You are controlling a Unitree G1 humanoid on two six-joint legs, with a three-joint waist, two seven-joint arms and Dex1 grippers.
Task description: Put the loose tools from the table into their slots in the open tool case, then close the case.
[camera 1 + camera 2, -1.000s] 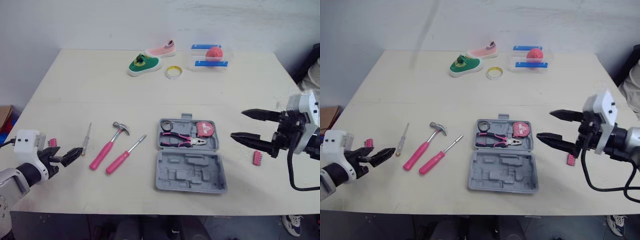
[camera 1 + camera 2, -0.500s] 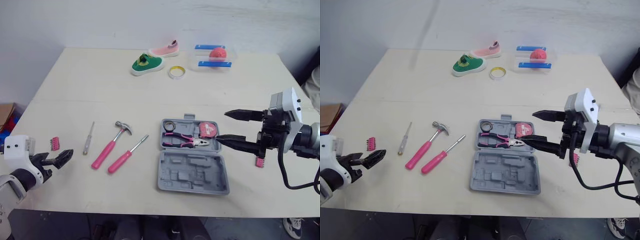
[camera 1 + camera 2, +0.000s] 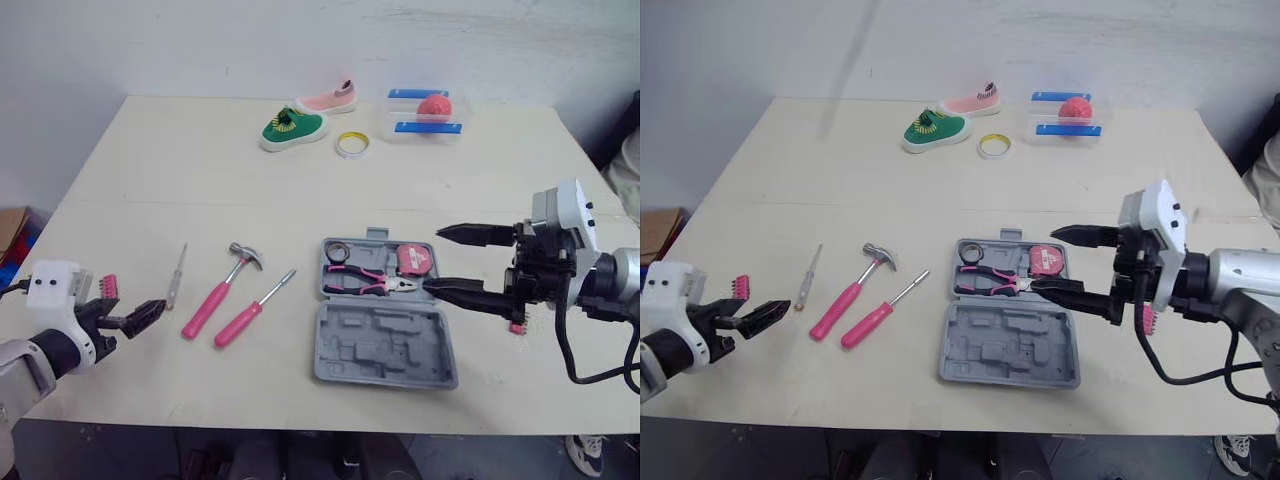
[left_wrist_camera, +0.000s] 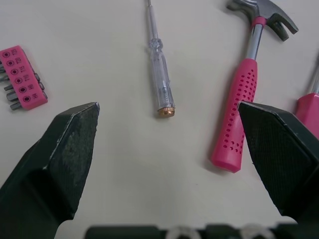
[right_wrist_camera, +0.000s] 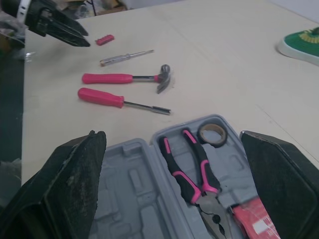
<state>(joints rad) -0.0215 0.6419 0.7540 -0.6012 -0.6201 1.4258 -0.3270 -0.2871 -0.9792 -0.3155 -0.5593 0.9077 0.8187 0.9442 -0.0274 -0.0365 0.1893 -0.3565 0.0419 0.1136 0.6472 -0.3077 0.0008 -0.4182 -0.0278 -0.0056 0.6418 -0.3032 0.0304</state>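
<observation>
You've got one tool case (image 3: 385, 345), one hammer (image 3: 220, 292), two screwdrivers (image 3: 253, 308) (image 3: 175, 276), two bit holders (image 3: 739, 288) (image 3: 1147, 318), one pliers (image 3: 365, 280), two tape rolls (image 3: 340, 146) (image 3: 328, 252), two shoes (image 3: 290, 128) (image 3: 325, 98).

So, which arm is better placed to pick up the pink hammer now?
Left, most likely. The left pincer is open and close to the hammer, with the clear screwdriver between them. The right pincer, also open, is at the far side of the tool case.
</observation>
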